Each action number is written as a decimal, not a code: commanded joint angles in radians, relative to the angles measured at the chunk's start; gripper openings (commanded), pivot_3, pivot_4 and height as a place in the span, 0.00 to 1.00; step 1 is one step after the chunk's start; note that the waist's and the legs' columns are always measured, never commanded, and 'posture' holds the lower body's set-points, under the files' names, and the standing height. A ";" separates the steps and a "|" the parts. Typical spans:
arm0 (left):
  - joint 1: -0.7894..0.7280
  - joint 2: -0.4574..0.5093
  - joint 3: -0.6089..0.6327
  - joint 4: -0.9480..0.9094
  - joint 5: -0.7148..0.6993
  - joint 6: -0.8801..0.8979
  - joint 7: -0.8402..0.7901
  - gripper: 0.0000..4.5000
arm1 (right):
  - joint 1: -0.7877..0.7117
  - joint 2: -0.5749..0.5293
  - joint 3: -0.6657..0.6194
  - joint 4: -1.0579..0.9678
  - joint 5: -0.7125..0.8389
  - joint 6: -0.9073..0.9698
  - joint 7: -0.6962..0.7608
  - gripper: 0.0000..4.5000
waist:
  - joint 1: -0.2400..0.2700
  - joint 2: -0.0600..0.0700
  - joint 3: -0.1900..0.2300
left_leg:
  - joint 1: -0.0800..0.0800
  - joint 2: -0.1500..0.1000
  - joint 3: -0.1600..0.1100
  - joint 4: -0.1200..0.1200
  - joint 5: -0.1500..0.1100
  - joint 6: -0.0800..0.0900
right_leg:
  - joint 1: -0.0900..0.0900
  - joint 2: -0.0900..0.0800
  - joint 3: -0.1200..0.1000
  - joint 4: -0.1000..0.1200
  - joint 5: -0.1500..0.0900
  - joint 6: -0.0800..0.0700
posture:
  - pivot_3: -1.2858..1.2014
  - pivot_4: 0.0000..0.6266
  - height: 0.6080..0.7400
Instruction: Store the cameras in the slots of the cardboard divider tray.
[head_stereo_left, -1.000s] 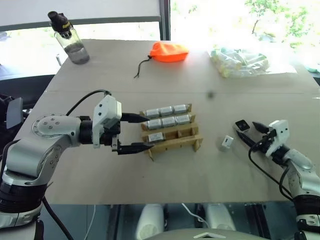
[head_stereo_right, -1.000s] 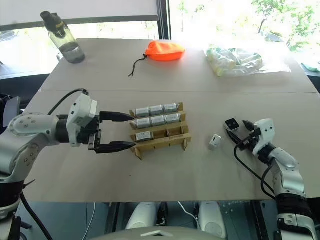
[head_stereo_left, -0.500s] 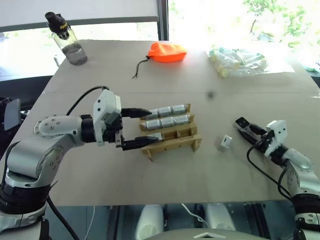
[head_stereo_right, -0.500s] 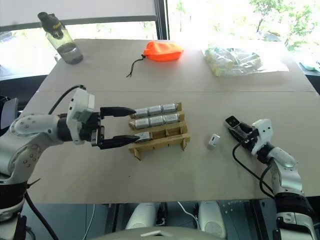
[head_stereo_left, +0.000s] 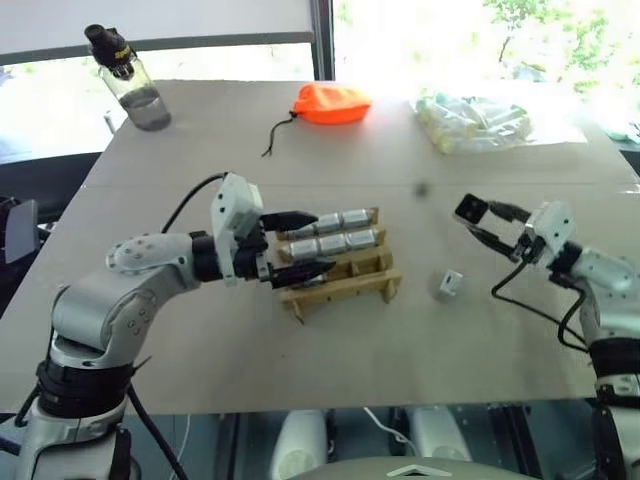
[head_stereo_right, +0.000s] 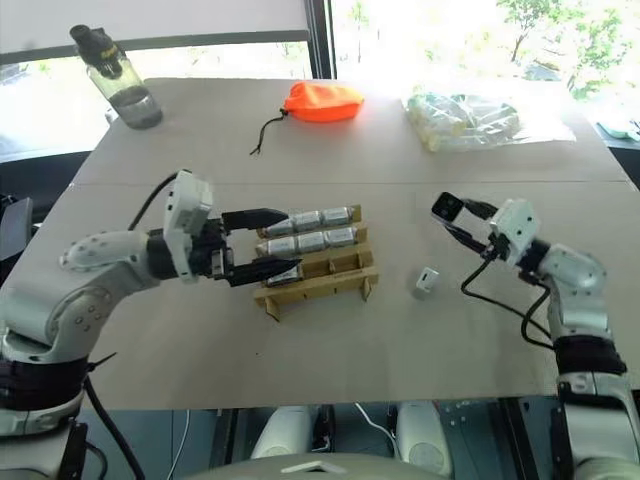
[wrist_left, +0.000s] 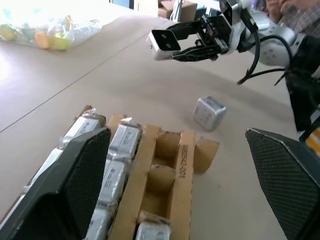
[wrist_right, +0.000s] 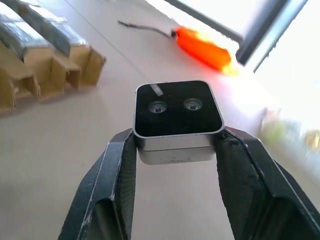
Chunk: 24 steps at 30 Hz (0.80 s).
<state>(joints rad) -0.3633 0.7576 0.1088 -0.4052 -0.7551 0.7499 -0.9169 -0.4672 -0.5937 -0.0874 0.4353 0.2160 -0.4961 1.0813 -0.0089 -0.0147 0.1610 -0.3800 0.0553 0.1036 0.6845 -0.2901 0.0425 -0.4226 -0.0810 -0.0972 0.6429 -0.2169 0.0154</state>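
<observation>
Right gripper (head_stereo_left: 480, 222) clamped on a camera (head_stereo_left: 470, 211), lifted clear of the table (head_stereo_left: 330, 340)!

The left gripper (head_stereo_left: 308, 243) is spread wide, fingers straddling the near end of the cardboard divider tray (head_stereo_left: 345, 285), which sits mid-table with silver cameras filling two rows and one in the third. The held camera shows a black face with two lenses and a pale rim. A second ago it lay on the table between open fingers; now it's up in the air, and a loose camera (head_stereo_left: 448, 285) sits below it.
</observation>
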 joint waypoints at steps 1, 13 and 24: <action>-0.046 -0.011 -0.008 0.011 -0.009 0.014 0.018 1.00 | -0.076 -0.019 0.075 0.011 -0.056 -0.190 0.075 0.39 | 0.000 0.000 0.000 | 0.000 0.000 0.000 0.000 0.000 0.000 | 0.000 0.000 0.000 0.000 0.000 0.000 | 0.52 0.24 0.89; -0.143 -0.110 -0.071 0.052 -0.050 0.100 0.045 1.00 | -0.373 0.073 0.315 0.061 -0.268 -0.617 0.000 0.39 | 0.002 0.000 0.001 | -0.001 0.000 0.000 0.001 0.000 0.000 | 0.000 -0.001 -0.001 0.000 0.000 0.000 | 0.52 0.24 0.89; -0.175 -0.086 -0.088 0.100 -0.024 0.110 -0.004 1.00 | -0.394 0.058 0.369 0.043 -0.370 -0.679 -0.143 0.39 | -0.003 0.000 0.001 | -0.001 -0.001 0.000 0.002 0.000 0.000 | 0.000 -0.002 -0.003 0.001 0.000 0.000 | 0.52 0.24 0.89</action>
<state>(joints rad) -0.5112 0.6560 0.0244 -0.2996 -0.7798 0.8654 -0.9011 -0.8387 -0.5253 0.2804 0.5098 -0.1519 -1.1606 0.9707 -0.0116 -0.0148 0.1622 -0.3809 0.0546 0.1039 0.6862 -0.2898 0.0421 -0.4227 -0.0832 -0.1001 0.6435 -0.2167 0.0154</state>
